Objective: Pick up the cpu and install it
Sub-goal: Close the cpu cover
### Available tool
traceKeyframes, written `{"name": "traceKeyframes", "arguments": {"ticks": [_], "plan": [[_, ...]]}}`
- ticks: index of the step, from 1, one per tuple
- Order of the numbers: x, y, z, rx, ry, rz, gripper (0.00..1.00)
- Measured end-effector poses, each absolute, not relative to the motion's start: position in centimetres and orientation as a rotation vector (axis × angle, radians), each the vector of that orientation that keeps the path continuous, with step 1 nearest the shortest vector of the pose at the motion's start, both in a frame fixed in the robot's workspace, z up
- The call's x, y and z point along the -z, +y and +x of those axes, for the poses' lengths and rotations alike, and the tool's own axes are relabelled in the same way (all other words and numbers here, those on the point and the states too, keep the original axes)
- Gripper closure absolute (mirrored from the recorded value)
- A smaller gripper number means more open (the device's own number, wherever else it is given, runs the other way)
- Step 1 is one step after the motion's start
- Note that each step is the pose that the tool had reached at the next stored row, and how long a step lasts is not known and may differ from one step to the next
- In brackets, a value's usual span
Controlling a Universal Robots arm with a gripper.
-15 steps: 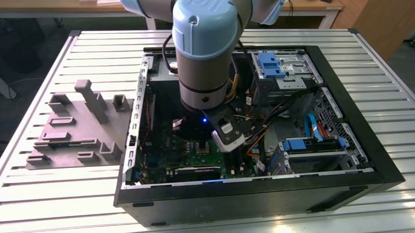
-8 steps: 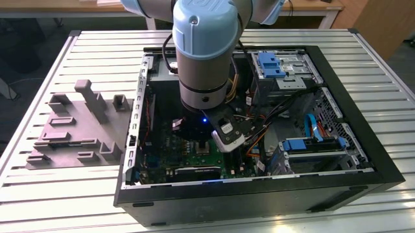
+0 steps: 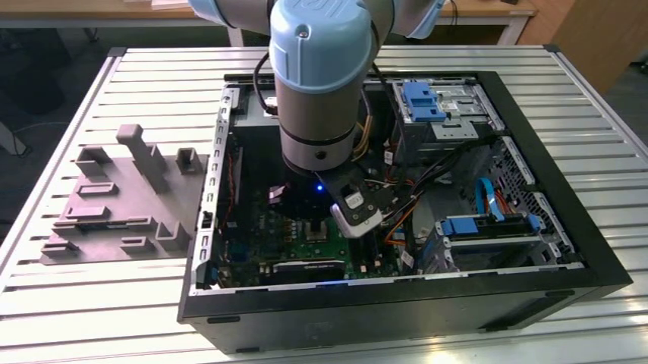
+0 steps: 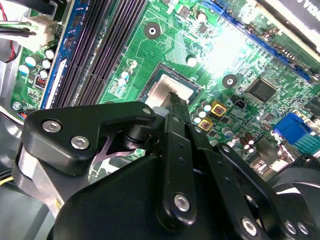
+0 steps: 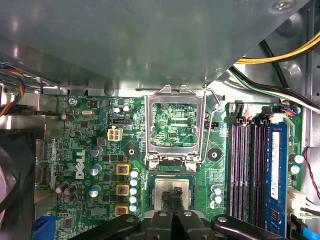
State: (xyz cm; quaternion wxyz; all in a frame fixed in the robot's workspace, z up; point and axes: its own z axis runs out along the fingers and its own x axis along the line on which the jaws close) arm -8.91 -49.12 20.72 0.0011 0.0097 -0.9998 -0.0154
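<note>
The cpu point(image 5: 162, 189), a small pale silver square, lies flat in the socket on the green motherboard point(image 5: 100, 150); it also shows in the second wrist view as the cpu point(image 4: 162, 90). My gripper point(image 5: 175, 194) hangs straight over it with its black fingers point(image 4: 173, 102) shut together. Their tips meet at the middle of the chip's top, not at its edges. Whether they touch it I cannot tell. The metal socket bracket point(image 5: 174, 125) stands flipped open beside the socket. In the exterior view the gripper point(image 3: 344, 227) reaches down inside the open computer case point(image 3: 567, 227).
Memory slots point(image 5: 252, 170) run along one side of the socket, and a fan point(image 5: 15, 180) sits on the other. Cables point(image 3: 426, 182) and drive cages with blue parts point(image 3: 423, 98) crowd the case. A grey moulded tray point(image 3: 121, 205) lies on the slatted table at the exterior view's left.
</note>
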Motion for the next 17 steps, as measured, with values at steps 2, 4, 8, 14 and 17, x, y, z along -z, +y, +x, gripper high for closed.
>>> {"name": "traceKeyframes", "arguments": {"ticks": [2, 4, 8, 14, 17], "plan": [[-20.7, -49.1, -8.9, 0.048, -3.139, 0.031, 0.89], [-21.0, -49.1, -8.9, 0.048, -3.139, 0.031, 0.89], [-21.9, -49.1, -8.9, 0.048, -3.139, 0.031, 0.89], [-23.1, -49.1, -8.9, 0.048, -3.139, 0.031, 0.89], [-23.5, -49.1, -8.9, 0.048, -3.139, 0.030, 0.89]]}}
